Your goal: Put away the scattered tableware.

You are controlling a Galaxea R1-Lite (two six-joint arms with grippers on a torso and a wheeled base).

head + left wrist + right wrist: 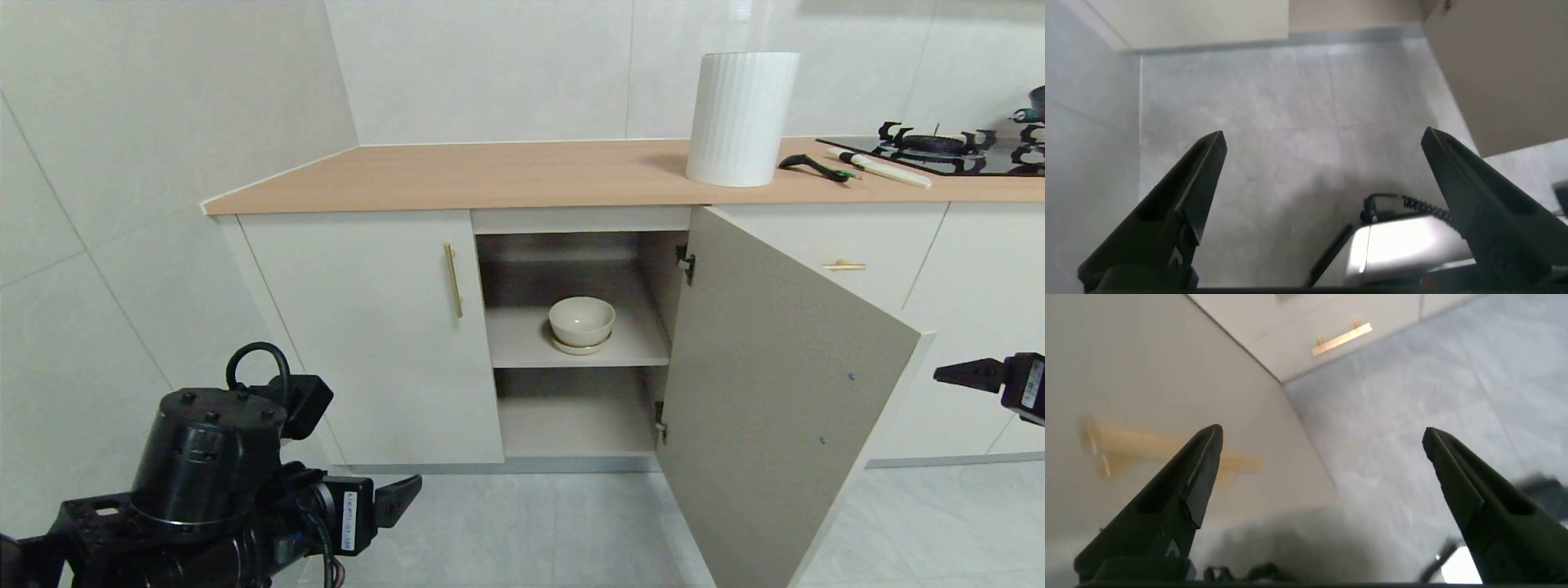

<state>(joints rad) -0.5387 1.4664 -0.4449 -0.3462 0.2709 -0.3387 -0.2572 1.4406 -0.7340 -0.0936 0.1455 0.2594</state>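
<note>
Base cabinet beneath a wood-coloured countertop (pixel 490 175). The cream ceramic bowl (pixel 581 318) sits on a shallow cream plate (pixel 581 349) on the upper shelf (pixel 522 343), already stowed. The pale grey cabinet door (pixel 767 392) stands wide open. The left gripper (pixel 1323 143) hangs low over the floor tiles, fingers spread and empty. The right gripper (pixel 1322 437), likewise spread and empty, sits just beside the door's outer face, where a blurred golden streak (pixel 1167 449) is probably the handle. The step in hand is judged to be closing the door: press against the outer face near the free edge, away from the hinges, and follow the swing's arc so the panel neither slips off nor slams. A dark-handled utensil (pixel 816 168) and a cream stick-like tool (pixel 886 170) on the countertop may also need storing.
</note>
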